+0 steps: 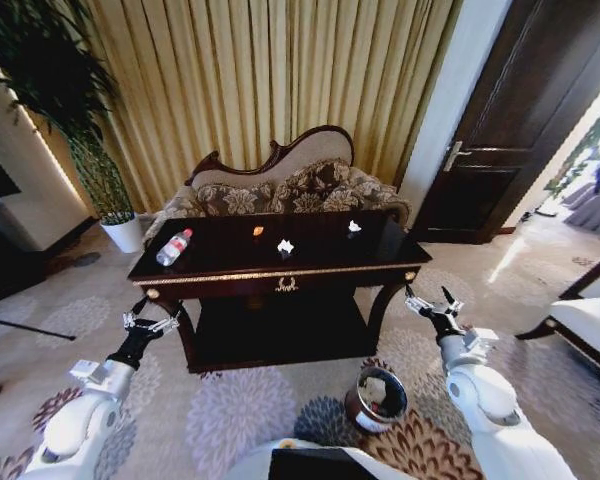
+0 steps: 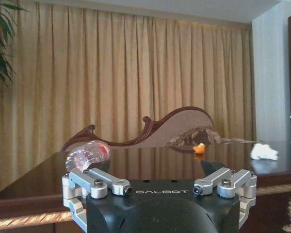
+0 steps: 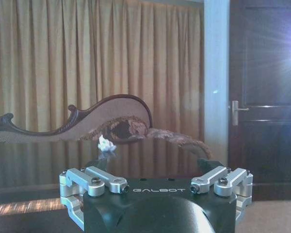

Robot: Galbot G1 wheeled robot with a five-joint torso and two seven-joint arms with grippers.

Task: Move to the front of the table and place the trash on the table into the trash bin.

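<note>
The dark glossy table with gold trim stands straight ahead. On its top lie the trash pieces: a clear bottle with a red label at the left end, a tiny orange piece, a crumpled white paper and a small whitish bit. The left wrist view shows the bottle, orange piece and paper; the right wrist view shows the whitish bit. My left gripper hangs open before the table's left corner and my right gripper open before its right corner, both empty. The round dark trash bin stands on the carpet, lower right.
A patterned sofa sits right behind the table, against gold curtains. A white plant pot stands at the back left, a dark door at the back right, and a white chair at the right edge. Patterned carpet lies between me and the table.
</note>
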